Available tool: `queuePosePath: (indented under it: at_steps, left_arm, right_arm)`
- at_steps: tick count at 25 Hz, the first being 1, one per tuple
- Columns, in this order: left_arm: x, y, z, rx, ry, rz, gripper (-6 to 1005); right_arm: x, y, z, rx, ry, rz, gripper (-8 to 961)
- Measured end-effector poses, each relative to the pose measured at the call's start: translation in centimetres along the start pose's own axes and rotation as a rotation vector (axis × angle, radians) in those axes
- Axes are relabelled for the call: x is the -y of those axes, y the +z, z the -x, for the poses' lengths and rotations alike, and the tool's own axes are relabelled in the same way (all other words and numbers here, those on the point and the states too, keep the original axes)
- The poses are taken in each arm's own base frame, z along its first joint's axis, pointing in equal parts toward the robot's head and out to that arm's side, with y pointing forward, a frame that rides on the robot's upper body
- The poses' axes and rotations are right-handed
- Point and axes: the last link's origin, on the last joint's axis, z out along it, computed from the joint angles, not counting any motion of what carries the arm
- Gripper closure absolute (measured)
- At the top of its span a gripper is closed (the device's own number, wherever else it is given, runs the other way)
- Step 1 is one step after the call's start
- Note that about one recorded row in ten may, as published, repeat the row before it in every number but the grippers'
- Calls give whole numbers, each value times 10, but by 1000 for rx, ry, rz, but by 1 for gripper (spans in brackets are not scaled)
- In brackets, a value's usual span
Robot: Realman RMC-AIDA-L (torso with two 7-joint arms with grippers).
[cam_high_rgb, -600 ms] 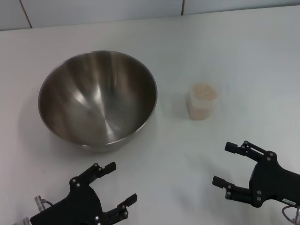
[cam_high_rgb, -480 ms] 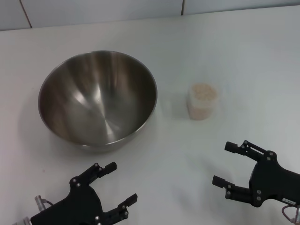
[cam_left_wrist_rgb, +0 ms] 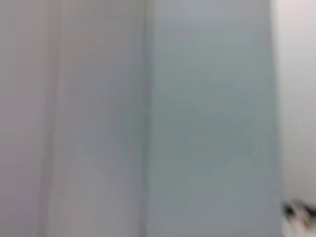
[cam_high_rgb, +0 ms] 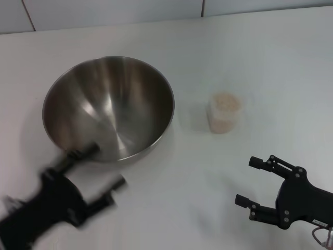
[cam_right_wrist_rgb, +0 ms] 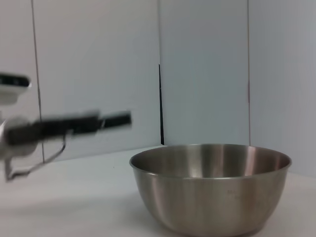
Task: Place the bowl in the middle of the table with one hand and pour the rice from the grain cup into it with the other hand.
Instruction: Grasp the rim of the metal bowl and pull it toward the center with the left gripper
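Observation:
The steel bowl (cam_high_rgb: 108, 107) stands empty on the white table (cam_high_rgb: 192, 172), left of centre; it also shows in the right wrist view (cam_right_wrist_rgb: 212, 192). The clear grain cup (cam_high_rgb: 225, 112) stands upright to its right, filled with rice (cam_high_rgb: 225, 101). My left gripper (cam_high_rgb: 101, 166) is open and empty, blurred by motion, just in front of the bowl's near rim. It also shows blurred in the right wrist view (cam_right_wrist_rgb: 74, 123). My right gripper (cam_high_rgb: 248, 181) is open and empty near the front right, well in front of the cup.
A grey panelled wall (cam_high_rgb: 114, 10) runs along the table's far edge. The left wrist view shows only blurred wall panels (cam_left_wrist_rgb: 148, 118).
My left gripper has risen at the bowl's near side. The right gripper, bowl and cup have not moved.

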Motion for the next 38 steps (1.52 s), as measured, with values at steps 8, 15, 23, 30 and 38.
queuePosePath:
  at_steps: [8,15,23,30,38]
  left_arm:
    - [99,7,-59,49,-133,-110,186]
    - [151,43,-85,351,-184,-196,187]
    - [161,97,-90,699,-109,-293,187]
    - [161,105,-85,809,-91,-295,188]
    - [165,110,-75,899,-90,-307,206]
  right_arm:
    - [1,1,1,3,-12,-3,119]
    - [1,0,1,7,-12,-7,120]
    - [0,-1,1,10,-10,-8,119]
    - [0,-1,2,10,-11,-8,119]
    - [0,-1,2,11,-14,-7,120]
